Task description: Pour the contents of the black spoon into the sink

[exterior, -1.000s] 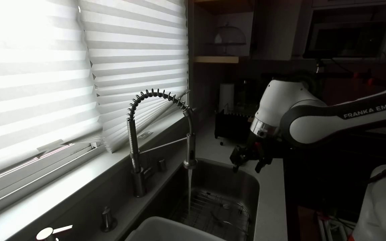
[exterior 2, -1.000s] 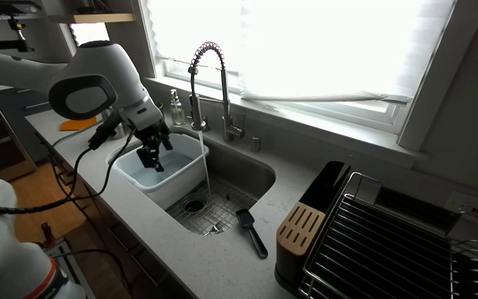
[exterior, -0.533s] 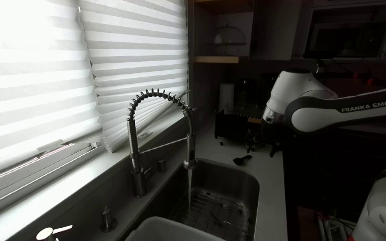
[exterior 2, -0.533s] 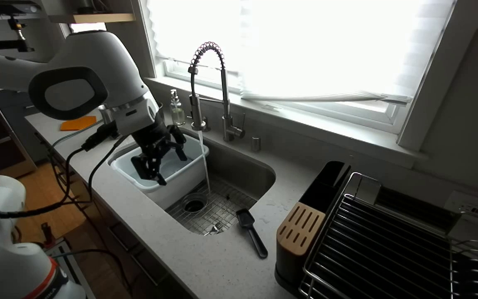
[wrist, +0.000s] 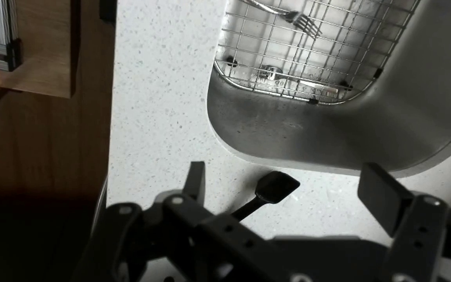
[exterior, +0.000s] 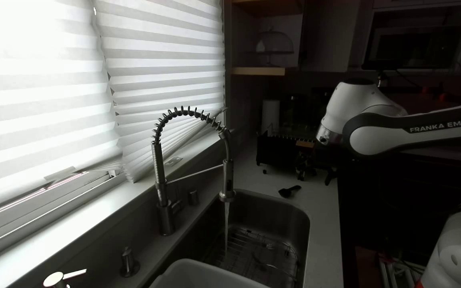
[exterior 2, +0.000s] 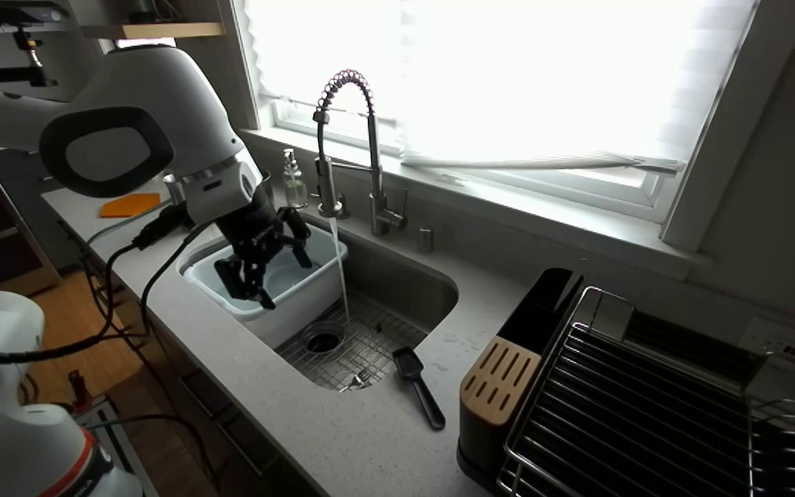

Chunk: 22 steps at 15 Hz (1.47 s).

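Observation:
The black spoon (exterior 2: 426,400) lies on the counter just beside the sink (exterior 2: 408,286), its scoop end at the rim. In an exterior view the black spoon (exterior: 289,191) is a small dark shape behind the sink (exterior: 260,206). My gripper (exterior 2: 288,283) hangs in the air above counter height, apart from the spoon. Seen from the wrist, the gripper (wrist: 282,166) is wide open; the spoon's scoop (wrist: 275,187) shows below and between its fingers, while a finger covers most of the handle. Whether the scoop holds anything I cannot tell.
A spring-coil faucet (exterior 2: 373,152) runs water into the sink. One end of the basin holds a pale tub (exterior 2: 304,304). A fork (wrist: 298,19) lies on the sink's wire grid. Beside the spoon stand a wood-topped block (exterior 2: 501,379) and a dish rack (exterior 2: 639,407).
My gripper has shifted a little away from the faucet and sink toward the dish-rack end and has now stopped. The spoon, earlier covered in an exterior view, now shows there. The jaws stay open.

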Available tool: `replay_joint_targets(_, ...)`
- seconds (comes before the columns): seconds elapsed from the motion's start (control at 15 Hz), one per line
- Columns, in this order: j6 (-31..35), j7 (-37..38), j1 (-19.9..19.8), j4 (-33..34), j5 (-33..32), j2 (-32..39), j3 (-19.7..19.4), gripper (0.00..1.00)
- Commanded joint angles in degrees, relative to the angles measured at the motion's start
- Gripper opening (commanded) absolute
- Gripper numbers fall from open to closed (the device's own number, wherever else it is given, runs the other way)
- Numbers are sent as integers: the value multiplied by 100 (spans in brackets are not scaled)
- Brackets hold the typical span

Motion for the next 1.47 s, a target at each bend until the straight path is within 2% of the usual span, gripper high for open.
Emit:
replay_joint_targets(0.0, 81, 152, 54, 62, -147, 154, -203, 100)
replay_joint_targets(0.27, 33, -221, 1, 288, 28, 466, -915, 100)
replay_joint_targets(0.47, -334, -380, -208, 546, -43, 906, -1370, 100)
replay_joint_targets(0.73, -389, -302, -544, 753, -388, 1443, -1597, 100)
replay_joint_targets(0.93, -303, -341, -599, 880, -459, 1819, -1753, 100)
replay_joint_targets(1.0, -278, -279, -521, 685, -354, 1459, -1704, 100)
replay_joint_targets(1.4, -269, -278, -507, 716, -357, 1494, -1714, 100)
